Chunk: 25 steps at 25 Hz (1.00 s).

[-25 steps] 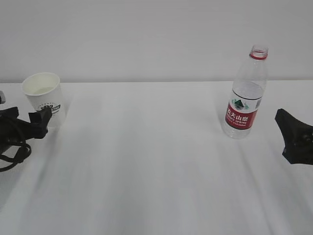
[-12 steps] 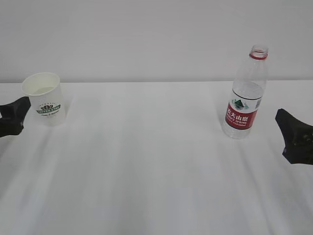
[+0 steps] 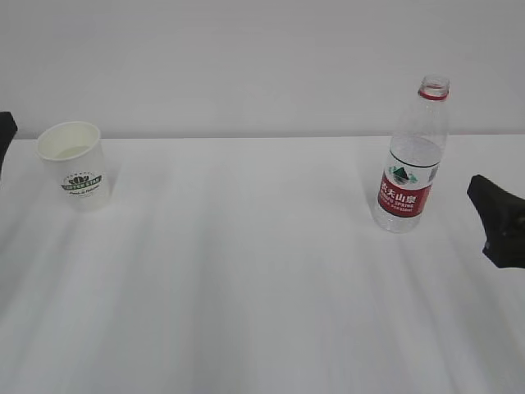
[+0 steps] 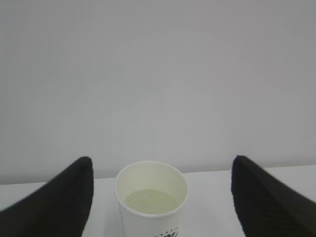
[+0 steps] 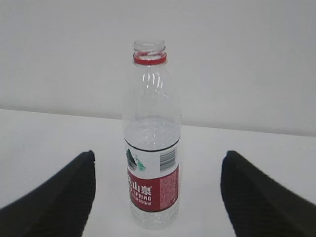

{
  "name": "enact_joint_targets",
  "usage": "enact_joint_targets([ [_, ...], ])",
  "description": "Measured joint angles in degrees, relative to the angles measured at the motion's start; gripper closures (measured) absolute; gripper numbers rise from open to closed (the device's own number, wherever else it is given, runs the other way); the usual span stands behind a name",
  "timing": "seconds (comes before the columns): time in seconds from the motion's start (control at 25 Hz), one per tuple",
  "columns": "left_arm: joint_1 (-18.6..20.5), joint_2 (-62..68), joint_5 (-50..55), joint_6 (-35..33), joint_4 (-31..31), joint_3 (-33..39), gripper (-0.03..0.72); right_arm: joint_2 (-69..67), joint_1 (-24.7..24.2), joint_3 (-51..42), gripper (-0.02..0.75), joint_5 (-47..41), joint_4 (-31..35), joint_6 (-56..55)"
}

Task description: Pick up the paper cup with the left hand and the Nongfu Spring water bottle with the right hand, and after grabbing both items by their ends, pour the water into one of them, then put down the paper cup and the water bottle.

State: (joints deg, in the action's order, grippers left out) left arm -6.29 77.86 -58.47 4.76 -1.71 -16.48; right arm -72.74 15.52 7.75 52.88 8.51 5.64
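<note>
Between the left hand's [image 4: 160, 197] wide-open, empty jaws stands the small white paper cup [image 4: 151, 200], green-logoed; between the right hand's [image 5: 158, 190] equally spread, empty jaws, the clear ribbed red-labelled uncapped bottle [image 5: 150, 148].

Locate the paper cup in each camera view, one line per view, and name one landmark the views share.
Exterior view: the paper cup stands upright at far left, near the table's back edge.
Left wrist view: bottom centre, seen from above between the open jaws, touching neither.
Right wrist view: not in it; only the water bottle shows.
Shared landmark: the line where the white table meets the grey wall.
</note>
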Motion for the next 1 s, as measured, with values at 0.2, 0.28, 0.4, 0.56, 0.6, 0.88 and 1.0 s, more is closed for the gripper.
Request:
enact_joint_targets([
  [0.2, 0.0, -5.1, 4.5, 0.0, 0.0, 0.2, 0.06, 7.9, 0.0, 2.8, 0.145, -9.5, 1.4, 3.3],
  [0.28, 0.0, -6.5, 6.2, 0.0, -0.3, 0.3, 0.062, 11.2, 0.0, 3.7, 0.145, -12.6, 2.5, 4.8],
  [0.4, 0.0, -9.2, 10.4, 0.0, -0.8, 0.3, 0.062, 16.2, 0.0, 4.3, 0.145, -16.9, 3.8, 7.3],
  [0.56, 0.0, -14.6, 15.4, 0.0, -2.2, 0.3, 0.066, 22.8, 0.0, 5.4, 0.145, -25.5, 6.2, 11.3],
  [0.6, 0.0, -16.3, 17.0, 0.0, -2.5, 0.3, 0.066, 24.4, 0.0, 5.6, 0.145, -27.3, 6.4, 11.8],
  [0.88, 0.0, -29.9, 29.3, 0.0, -2.9, 0.3, 0.073, 34.0, 0.0, 6.2, 0.145, -37.5, 6.8, 12.8],
  [1.0, 0.0, -36.2, 35.6, 0.0, -3.2, 0.3, 0.076, 37.6, 0.0, 6.2, 0.145, -41.1, 6.8, 12.9],
])
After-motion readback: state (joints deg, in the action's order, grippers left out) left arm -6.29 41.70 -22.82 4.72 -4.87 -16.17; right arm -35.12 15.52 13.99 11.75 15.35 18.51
